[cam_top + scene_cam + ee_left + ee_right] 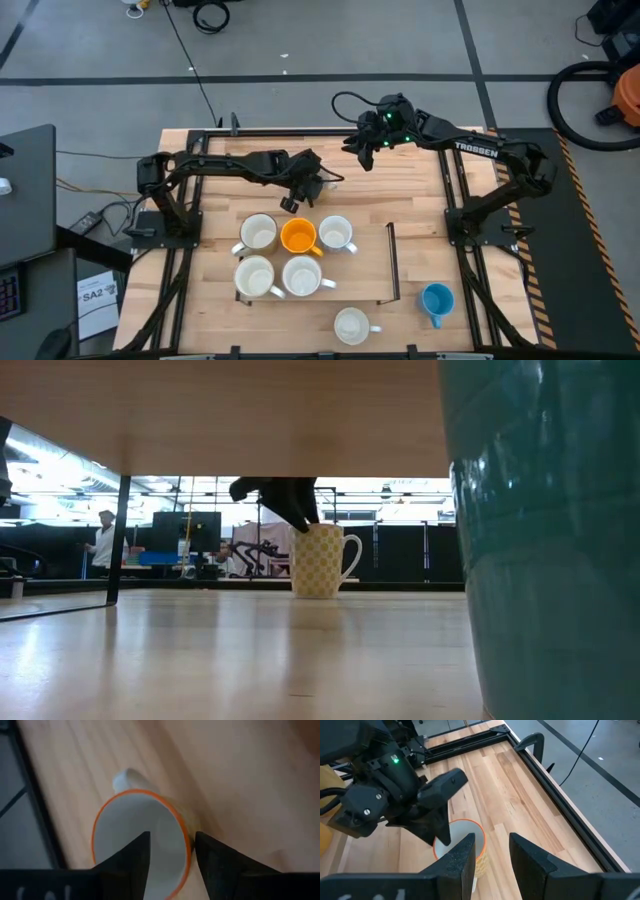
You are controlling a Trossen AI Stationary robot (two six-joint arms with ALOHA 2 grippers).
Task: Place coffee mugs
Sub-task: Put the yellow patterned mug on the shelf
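Observation:
The yellow patterned mug [320, 560] with an orange rim stands upright on its base at the table's far middle [322, 186]. My left gripper [172, 850] is open and comes down over its rim, one finger inside [135, 857] and one outside [212, 860]. My right gripper [492, 852] is open and hovers just beyond it, near the far edge [366, 148], looking down on the mug [470, 832] and the left gripper [432, 827]. Several white mugs [258, 232] and the orange mug [298, 237] stand grouped nearer. A white mug [352, 325] and the blue mug [436, 300] stand at the near edge. My left gripper stands astride the yellow mug's wall at the rim [188, 845], coming from above and pointing down. The inner finger is clear of the wall. The outer finger [200, 845] lies right beside the rim; whether it touches, I cannot tell. The mug's base is on the table.
A thin black wire frame [392, 262] stands on the table to the right of the mug group. Black rails [555, 785] border the table. The blue mug [550, 540] fills the low view's right. A person [103, 545] stands far behind. Bare wood lies at the table's right.

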